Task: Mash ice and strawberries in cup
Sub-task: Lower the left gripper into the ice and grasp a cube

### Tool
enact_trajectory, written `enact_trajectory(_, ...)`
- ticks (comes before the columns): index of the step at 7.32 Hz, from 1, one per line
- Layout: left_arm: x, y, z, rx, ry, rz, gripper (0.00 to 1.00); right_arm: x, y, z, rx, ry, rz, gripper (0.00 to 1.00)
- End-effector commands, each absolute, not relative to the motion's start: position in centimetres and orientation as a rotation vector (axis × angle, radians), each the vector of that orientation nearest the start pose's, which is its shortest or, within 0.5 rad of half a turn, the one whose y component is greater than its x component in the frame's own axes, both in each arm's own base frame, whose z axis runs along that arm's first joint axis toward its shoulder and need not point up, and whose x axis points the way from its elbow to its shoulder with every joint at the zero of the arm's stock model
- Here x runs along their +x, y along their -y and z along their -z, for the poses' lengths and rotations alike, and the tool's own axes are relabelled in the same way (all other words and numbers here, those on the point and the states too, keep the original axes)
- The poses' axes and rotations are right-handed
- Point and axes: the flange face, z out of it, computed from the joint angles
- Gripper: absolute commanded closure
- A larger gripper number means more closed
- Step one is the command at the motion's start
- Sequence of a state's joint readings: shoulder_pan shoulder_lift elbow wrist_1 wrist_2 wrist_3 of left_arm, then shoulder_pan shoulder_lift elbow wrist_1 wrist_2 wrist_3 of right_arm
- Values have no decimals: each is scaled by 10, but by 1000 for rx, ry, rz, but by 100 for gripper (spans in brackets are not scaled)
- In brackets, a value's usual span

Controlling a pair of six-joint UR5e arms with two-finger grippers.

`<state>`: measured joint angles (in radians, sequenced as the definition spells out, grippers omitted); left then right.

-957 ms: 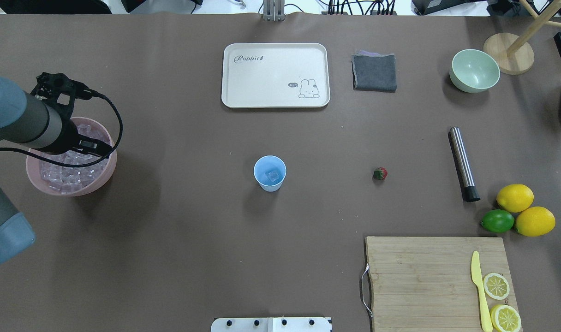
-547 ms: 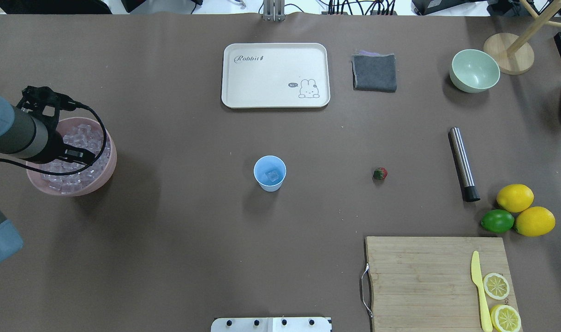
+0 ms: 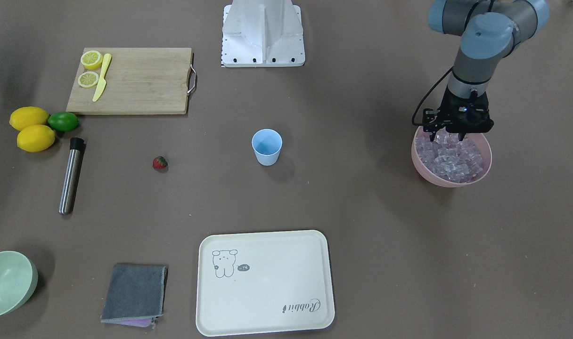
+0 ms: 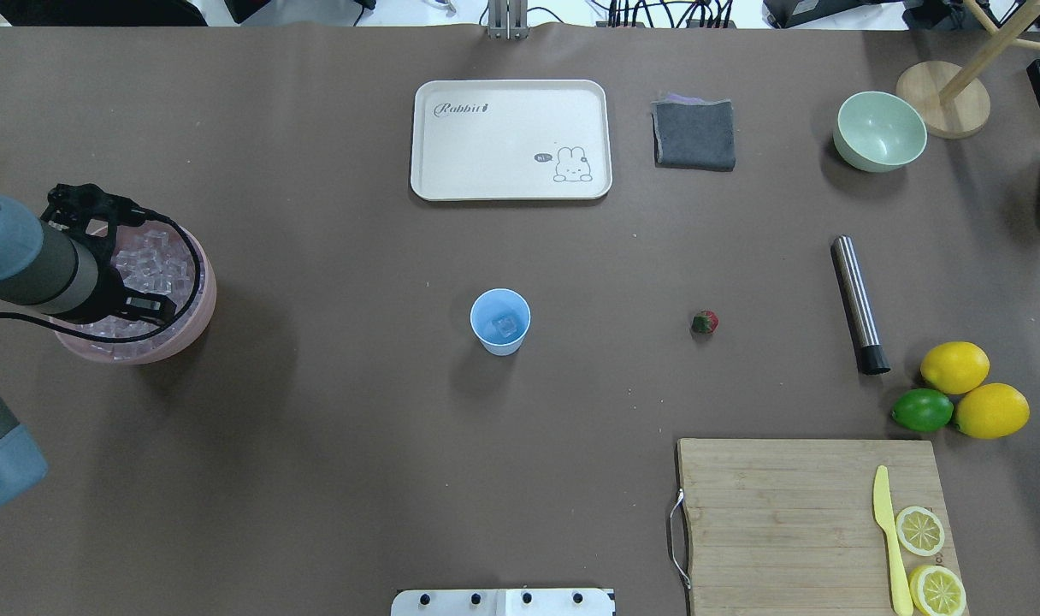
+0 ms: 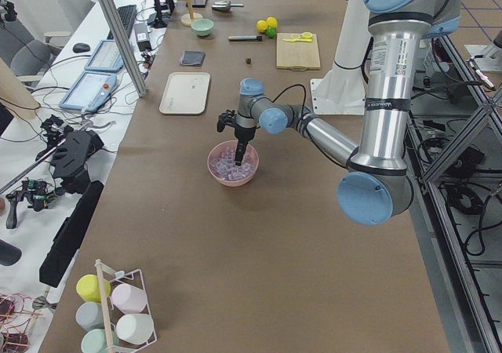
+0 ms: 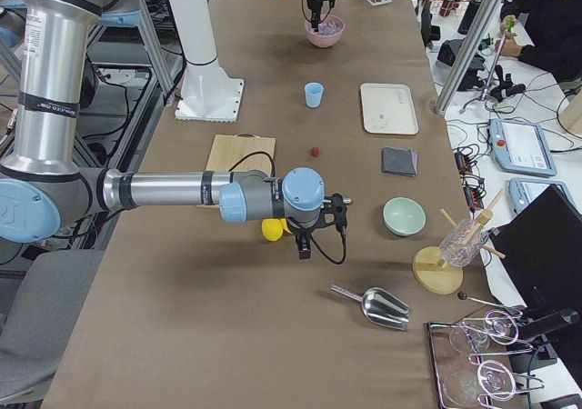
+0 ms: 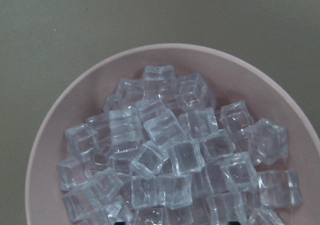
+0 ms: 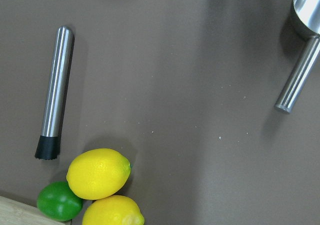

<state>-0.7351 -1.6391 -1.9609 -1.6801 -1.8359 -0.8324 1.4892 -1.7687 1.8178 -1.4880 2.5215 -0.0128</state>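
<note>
Left tool (image 3: pixel 448 137), jaws apart and empty, hangs within pink bowl (image 3: pixel 428 172) rim above ice (image 3: pixel 456 160); right tool (image 6: pixel 303 245) state unclear.

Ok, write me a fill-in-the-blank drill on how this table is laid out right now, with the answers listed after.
1. The left gripper hangs over the pink bowl, which is heaped with ____.
2. The cup holds a single cube, while the strawberry lies outside it on the ____.
3. On the cutting board lie a yellow knife and ____ lemon slices.

Missing words: ice; table; two.
</note>
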Motion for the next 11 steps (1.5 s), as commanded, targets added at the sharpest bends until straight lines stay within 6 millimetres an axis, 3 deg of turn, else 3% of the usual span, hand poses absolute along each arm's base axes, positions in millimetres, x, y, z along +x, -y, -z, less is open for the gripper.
enact_trajectory(1,321,419,-444,175,-588,-81,38,17,418,-603,88,953,148,0)
enact_trajectory(3,323,421,-462,179,-592,-81,40,15,418,-604,84,953,151,0)
enact_trajectory(5,323,420,-467,183,-600,-82,44,15,418,-604,83,953,153,0)
enact_trajectory(6,322,419,-462,188,-606,-81,90,15,418,-604,83,953,151,0)
enact_trajectory(7,319,420,-458,190,-610,-86,100,15,417,-604,80,953,149,0)
enact_trajectory(9,309,420,-446,194,-623,-86,100,15,416,-604,80,955,149,0)
enact_trajectory(10,297,417,-424,162,-659,-115,100,15,416,-604,80,955,149,0)
enact_trajectory(11,264,433,-396,184,-675,-115,100,15,416,-604,80,955,149,0)
